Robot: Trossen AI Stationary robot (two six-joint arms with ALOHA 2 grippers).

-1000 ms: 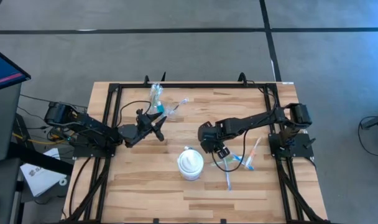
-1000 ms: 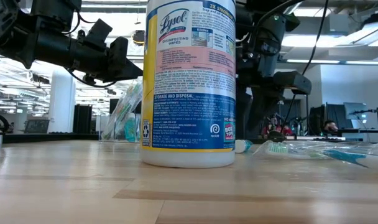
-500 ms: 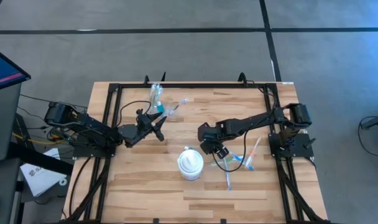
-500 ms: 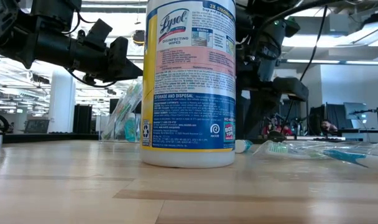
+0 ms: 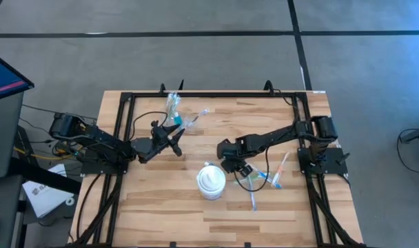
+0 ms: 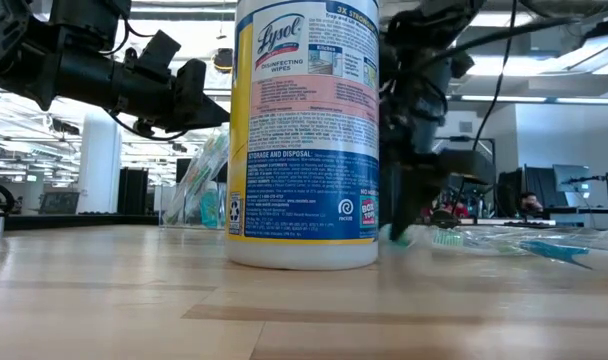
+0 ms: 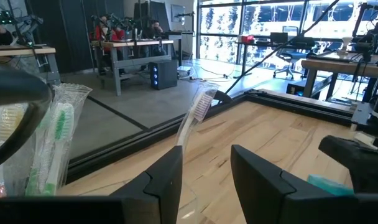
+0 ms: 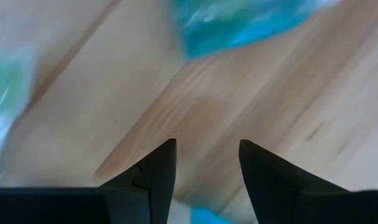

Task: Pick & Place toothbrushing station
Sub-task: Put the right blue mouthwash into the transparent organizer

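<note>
A clear cup [image 5: 171,105] holding wrapped toothbrushes stands at the far left of the table, and it also shows in the left wrist view [image 7: 52,143]. A thin toothbrush [image 5: 196,118] slants beside it, its head [image 7: 202,104] up. My left gripper [image 5: 175,140] is open just near of them, and the brush's handle runs toward the gap between my fingers [image 7: 206,180]; whether it touches, I cannot tell. My right gripper [image 5: 242,167] is open, pointing down just above the table beside wrapped green, blue and pink toothbrushes [image 5: 263,178]. Blurred teal wrapping [image 8: 239,25] lies ahead of its fingers.
A white round wipes tub [image 5: 211,182] stands upright just left of my right gripper and fills the middle of the low view [image 6: 306,130]. A pink brush [image 5: 284,164] and a blue one [image 5: 253,200] lie loose on the right. A black frame [image 5: 216,94] borders the table.
My right gripper has gone down toward the table and a little toward the left, closer to the wipes tub, and stays open. My left arm has kept still.
</note>
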